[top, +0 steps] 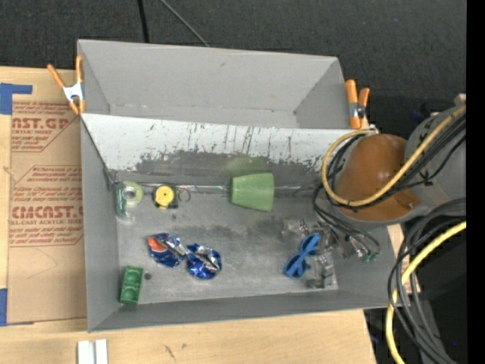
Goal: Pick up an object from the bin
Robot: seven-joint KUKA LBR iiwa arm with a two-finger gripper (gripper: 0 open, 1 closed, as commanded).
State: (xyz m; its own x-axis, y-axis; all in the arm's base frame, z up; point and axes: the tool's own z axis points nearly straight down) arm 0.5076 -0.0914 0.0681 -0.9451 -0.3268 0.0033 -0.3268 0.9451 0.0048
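Observation:
My gripper [324,265] is low in the bin's right front corner, under the arm's orange cover. A small blue plastic thing [302,255], bent like a clip, lies right against it on its left side. Whether the gripper has hold of it cannot be made out. A light green cup [252,191] lies on its side near the back wall, up and to the left of the gripper.
A crumpled blue, red and silver wrapper [184,255] lies at the front middle. A green block [130,285] sits in the front left corner. A yellow disc [164,196] and a clear tape roll [128,196] rest at the back left. The arm and its cables crowd the right rim.

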